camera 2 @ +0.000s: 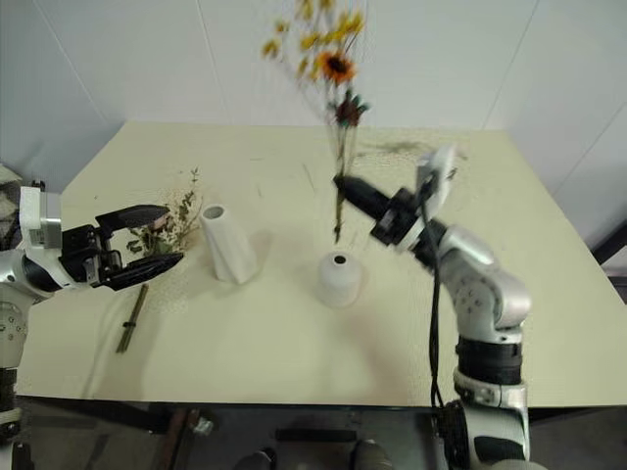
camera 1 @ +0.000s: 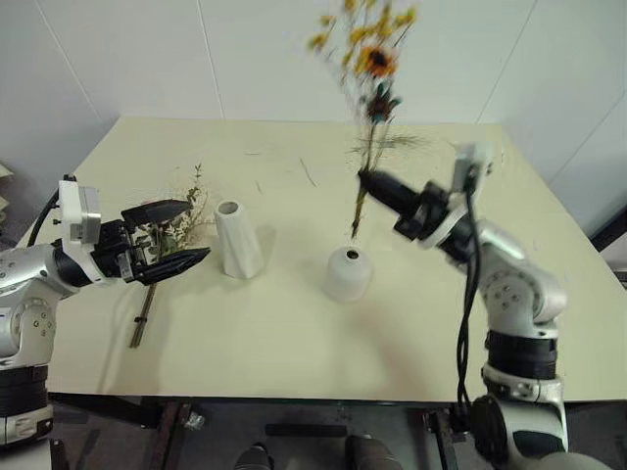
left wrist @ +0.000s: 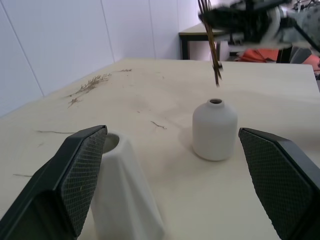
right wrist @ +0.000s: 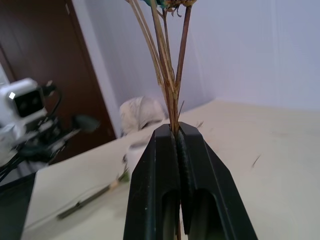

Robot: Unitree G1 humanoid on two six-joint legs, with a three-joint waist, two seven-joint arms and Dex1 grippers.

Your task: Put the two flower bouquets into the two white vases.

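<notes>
Yellow-blossomed bouquet (camera 1: 370,69) held upright, thin stems pinched in the closed right gripper (camera 1: 366,178), cut ends hanging just above the narrow mouth of the squat vase (camera 1: 348,274). Light and top-heavy by the look of it: blossoms and orange bloom far above the grip, stems wiry and likely to splay or bend if pushed against the rim. Best held low on the bundled stems, as now, so the tips stay together for that small opening. Little margin there; needs a straight descent, else the light vase could tip or slide on the smooth tabletop.

Second bouquet (camera 1: 174,235), rose and dried grasses, lying flat on the table (camera 1: 294,343) near its left edge, beside the tall tapered vase (camera 1: 238,240). Left gripper (camera 1: 172,238) spread wide and empty, hovering over it. Dry, brittle, prone to shedding; better taken around the stem bundle, not the crumbly heads. Long stem trailing toward the front edge gives a clean place to close on.

Plenty of bare table between and in front of the vases, the two standing apart. Tall vase close to the left gripper's path: probably easy to knock when lifting. Scattered dried scraps (camera 2: 392,149) toward the far side, out of the way.
</notes>
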